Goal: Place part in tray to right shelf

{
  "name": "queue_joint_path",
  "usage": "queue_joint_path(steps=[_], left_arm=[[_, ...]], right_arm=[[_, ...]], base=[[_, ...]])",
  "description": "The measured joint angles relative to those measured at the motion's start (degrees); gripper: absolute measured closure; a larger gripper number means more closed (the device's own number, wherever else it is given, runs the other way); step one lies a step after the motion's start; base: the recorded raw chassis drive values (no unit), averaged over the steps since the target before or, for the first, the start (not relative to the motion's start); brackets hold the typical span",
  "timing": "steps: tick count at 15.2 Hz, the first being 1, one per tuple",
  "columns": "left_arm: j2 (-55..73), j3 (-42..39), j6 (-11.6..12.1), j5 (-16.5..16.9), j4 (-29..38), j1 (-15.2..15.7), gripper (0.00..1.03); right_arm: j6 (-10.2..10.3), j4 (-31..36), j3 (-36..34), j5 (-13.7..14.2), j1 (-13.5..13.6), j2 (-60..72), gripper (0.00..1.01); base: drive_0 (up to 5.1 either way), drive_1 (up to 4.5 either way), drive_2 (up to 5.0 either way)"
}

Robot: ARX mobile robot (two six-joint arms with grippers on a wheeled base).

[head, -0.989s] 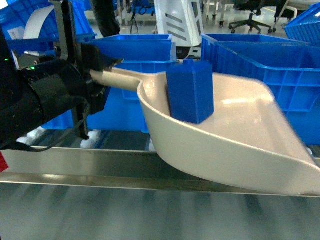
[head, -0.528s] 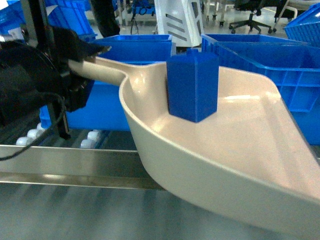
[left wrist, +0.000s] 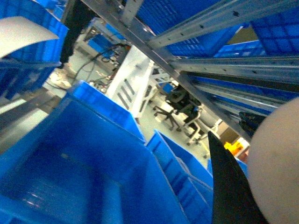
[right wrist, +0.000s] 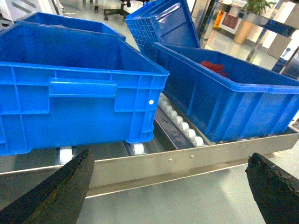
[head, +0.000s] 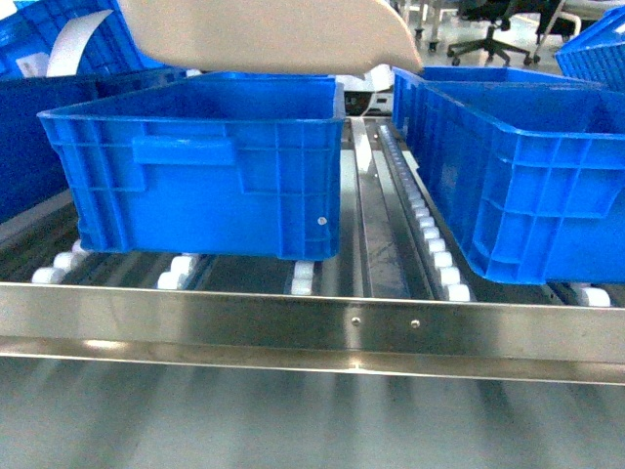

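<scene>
Beige plastic scoop tray (head: 264,34) shows only its underside in the head view; right wrist view alone shows the right claw (right wrist: 173,186) spread before the stainless-steel roller shelf (right wrist: 187,156); left claw unreadable.

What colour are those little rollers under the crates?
White. The rollers show best in the head view, running in rows beneath the blue crates.

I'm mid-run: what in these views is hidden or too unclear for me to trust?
- The part: in no view; the tray shows only its underside in the head view, cut off by the top edge.
- Left gripper: in the left wrist view only one dark finger beside the tray; grip unclear.
- Red items in the right crate: too small to identify.
- Right gripper: open, empty.
</scene>
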Motion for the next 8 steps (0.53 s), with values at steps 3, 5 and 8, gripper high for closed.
queue_joint_path(steps=[3, 5, 8], left_arm=[[12.2, 18.1, 4.3, -11.1, -11.4, 3.1, 0.91], [17.6, 25.6, 7.2, -15.7, -15.5, 5.8, 0.91], [18.2, 33.4, 13.7, -24.4, -23.1, 7.1, 0.91]], right_arm=[[0.0, 0.0, 0.0, 0.0, 0.0, 0.0, 0.03], [0.0, 0.0, 0.0, 0.0, 0.0, 0.0, 0.03], [0.0, 0.0, 0.0, 0.0, 0.0, 0.0, 0.03]], base=[[0.0, 0.00, 0.0], [0.0, 0.00, 0.0], [0.0, 0.00, 0.0]])
